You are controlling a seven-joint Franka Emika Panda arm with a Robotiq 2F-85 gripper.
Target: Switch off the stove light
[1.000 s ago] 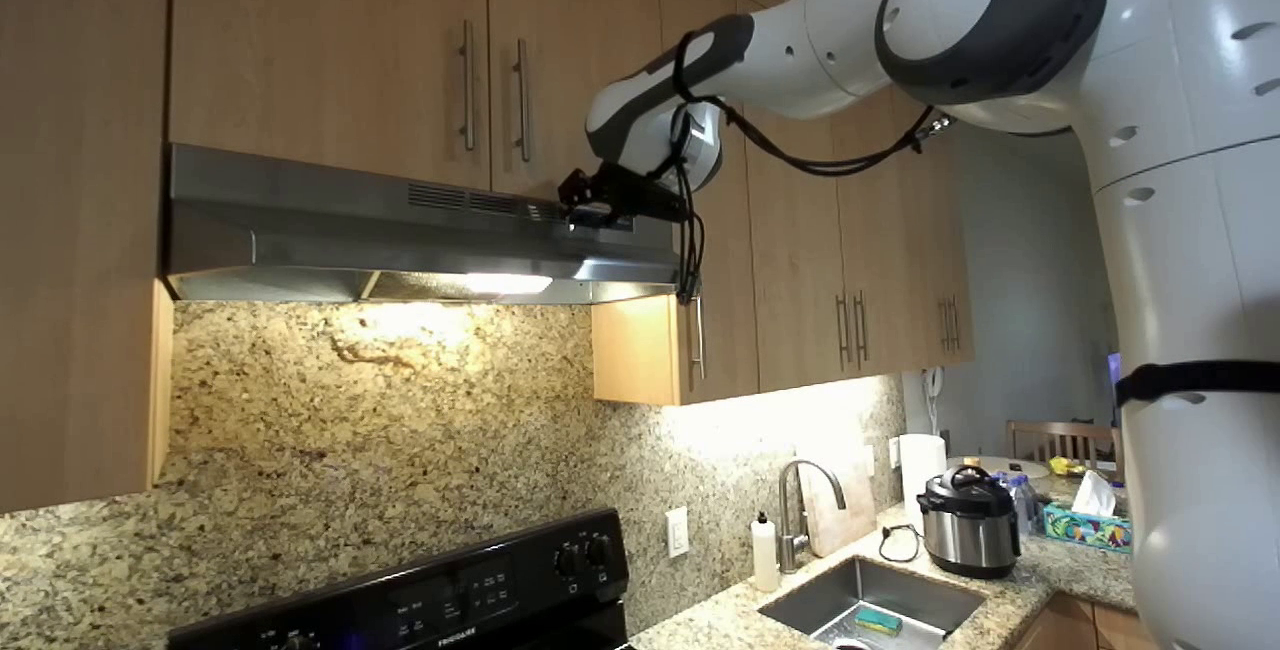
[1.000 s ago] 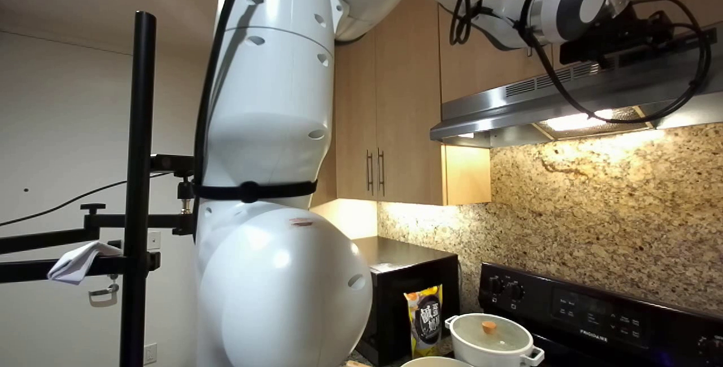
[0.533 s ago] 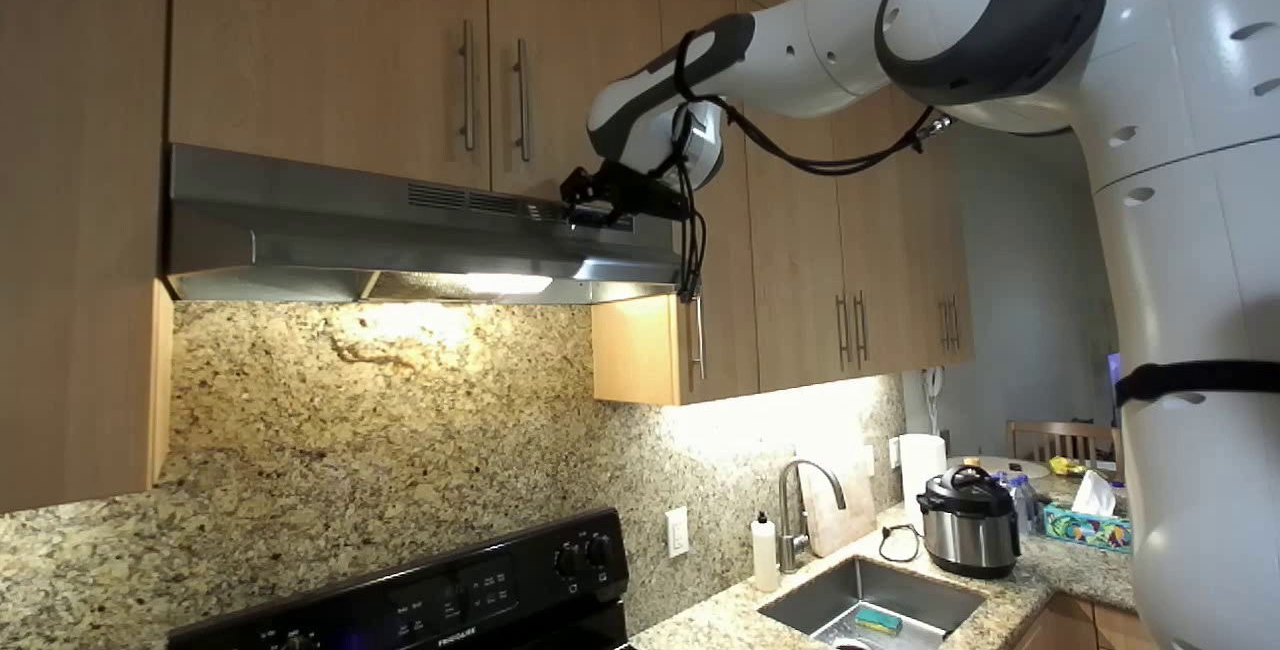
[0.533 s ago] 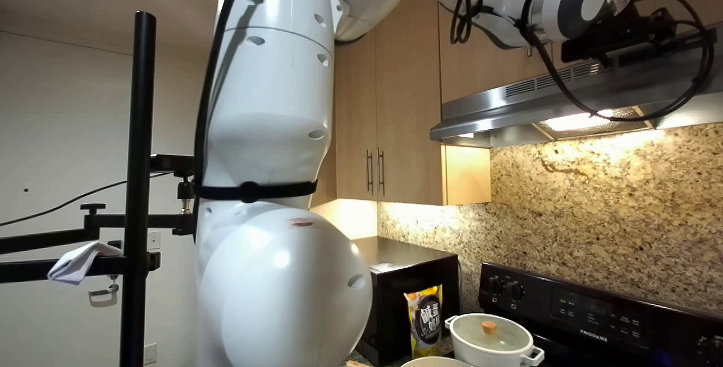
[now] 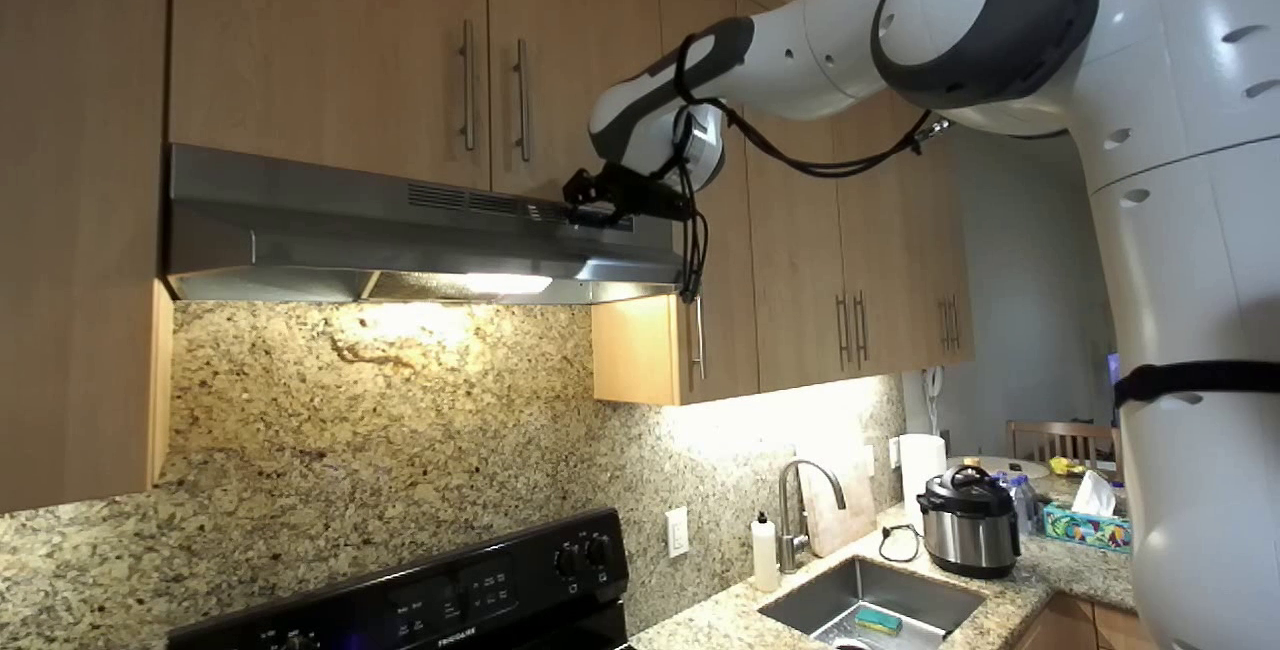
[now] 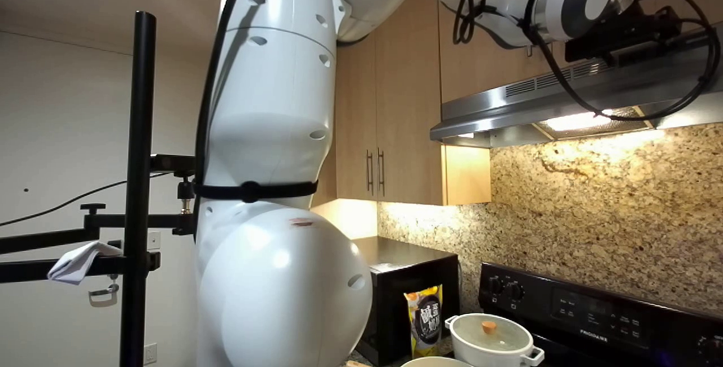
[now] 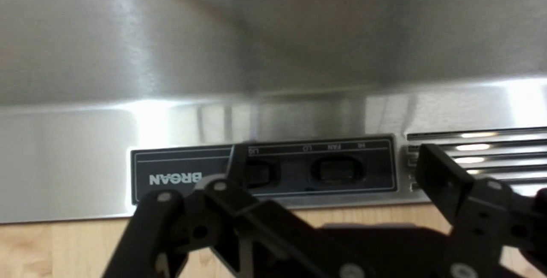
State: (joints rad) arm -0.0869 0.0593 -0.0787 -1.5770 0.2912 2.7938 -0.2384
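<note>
Step in hand, I judge: lining up on the light switch (image 7: 260,173), discernible only in the wrist view, partly masked by my nine-o'clock finger (image 7: 238,162); contact undetermined. My gripper (image 7: 334,162) is spread, nothing held. Next move calls for one fingertip tripping that switch. Only the exterior views show the stove light (image 5: 508,284), lit, roughly seven o'clock from the gripper.

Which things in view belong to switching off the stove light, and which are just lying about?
Job: lit stove light; range hood; light switch, partly hidden; gripper.

Lying about: electric pressure cooker; sponge; tissue box; lidded white pot; yellow-and-black packet.
</note>
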